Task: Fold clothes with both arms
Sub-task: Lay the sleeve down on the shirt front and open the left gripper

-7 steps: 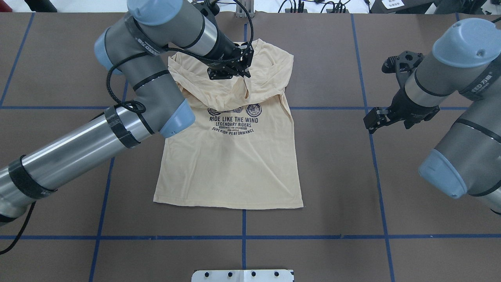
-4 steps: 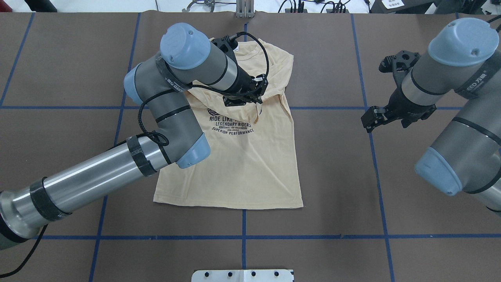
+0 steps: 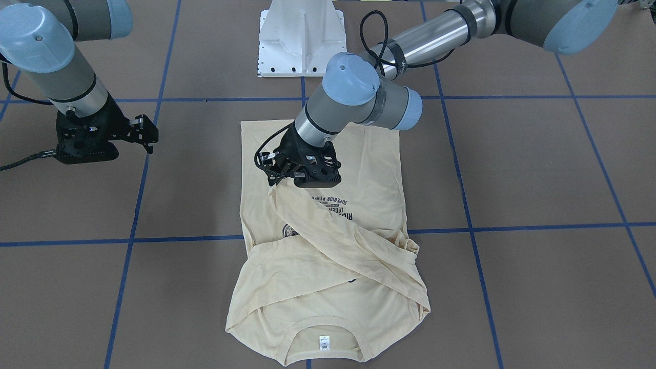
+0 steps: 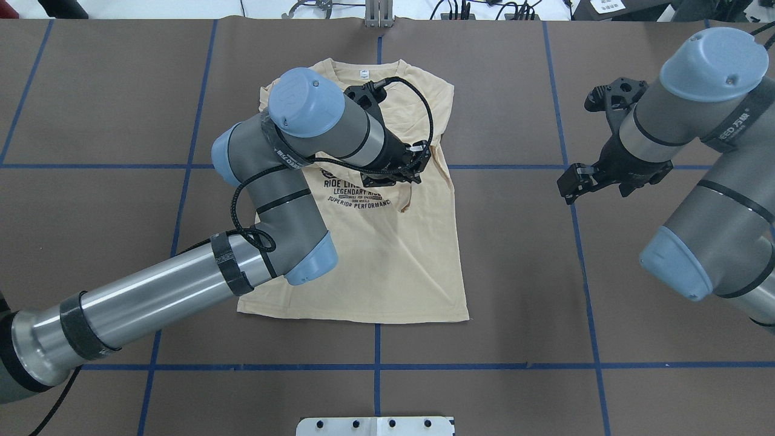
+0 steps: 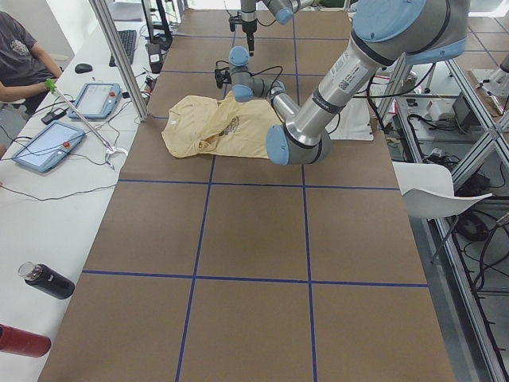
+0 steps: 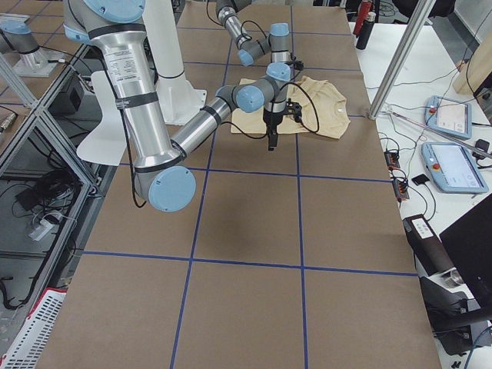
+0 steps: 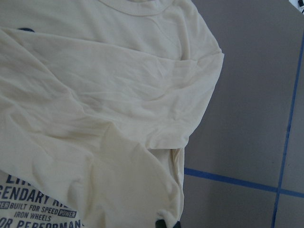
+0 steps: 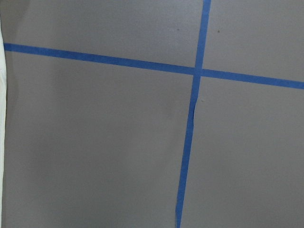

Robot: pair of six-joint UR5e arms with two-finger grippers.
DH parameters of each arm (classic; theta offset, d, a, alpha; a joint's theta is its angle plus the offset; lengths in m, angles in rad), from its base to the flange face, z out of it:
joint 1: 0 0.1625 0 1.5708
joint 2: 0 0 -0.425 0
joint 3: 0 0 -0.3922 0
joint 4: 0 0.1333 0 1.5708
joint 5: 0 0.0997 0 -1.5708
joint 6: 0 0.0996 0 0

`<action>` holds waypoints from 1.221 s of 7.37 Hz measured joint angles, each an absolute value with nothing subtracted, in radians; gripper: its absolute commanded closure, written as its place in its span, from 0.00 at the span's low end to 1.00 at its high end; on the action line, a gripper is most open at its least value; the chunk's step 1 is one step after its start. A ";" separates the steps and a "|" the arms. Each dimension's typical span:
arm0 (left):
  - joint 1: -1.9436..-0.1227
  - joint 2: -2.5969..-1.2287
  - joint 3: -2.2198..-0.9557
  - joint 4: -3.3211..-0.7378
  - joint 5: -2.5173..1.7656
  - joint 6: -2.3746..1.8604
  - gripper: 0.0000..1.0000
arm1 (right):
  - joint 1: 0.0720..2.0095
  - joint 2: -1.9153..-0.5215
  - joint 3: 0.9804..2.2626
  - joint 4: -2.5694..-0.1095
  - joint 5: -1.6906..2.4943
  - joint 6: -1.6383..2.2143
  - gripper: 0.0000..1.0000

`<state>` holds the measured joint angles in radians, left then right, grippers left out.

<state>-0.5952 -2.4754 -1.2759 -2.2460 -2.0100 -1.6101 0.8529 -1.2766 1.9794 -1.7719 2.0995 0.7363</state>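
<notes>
Cream sleeve (image 3: 333,238) clamped tight in left gripper (image 3: 277,177) — thin cloth may slip free, or tug the shirt (image 3: 376,174) beneath it askew.

- Overhead and front cameras look down on the bench (image 4: 514,272) from opposite sides, both showing the shirt (image 4: 393,260).
- Side cameras look along it.
- Wrist cameras sit close.
</notes>
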 measured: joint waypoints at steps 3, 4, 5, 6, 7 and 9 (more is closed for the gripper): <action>-0.593 -2.473 -1.262 -2.294 -2.007 -1.613 0.15 | 0.853 -1.266 1.977 -1.772 2.124 0.737 0.00; -0.593 -2.473 -1.258 -2.310 -2.007 -1.615 0.01 | 0.853 -1.264 1.977 -1.772 2.129 0.737 0.00; -0.593 -2.473 -1.258 -2.321 -2.007 -1.615 0.01 | 0.853 -1.262 1.977 -1.772 2.134 0.736 0.00; -0.595 -2.467 -1.264 -2.322 -2.007 -1.614 0.01 | 0.851 -1.258 1.978 -1.763 2.144 0.737 0.00; -0.598 -2.442 -1.294 -2.315 -2.008 -1.614 0.01 | 0.848 -1.256 1.978 -1.727 2.165 0.755 0.00; -0.605 -2.316 -1.457 -2.239 -2.008 -1.609 0.01 | 0.813 -1.265 1.977 -1.577 2.197 0.902 0.00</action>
<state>-0.6046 -2.3158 -1.4568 -2.2394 -2.0080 -1.6086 0.8133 -1.2645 1.9772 -1.5769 2.1973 0.9024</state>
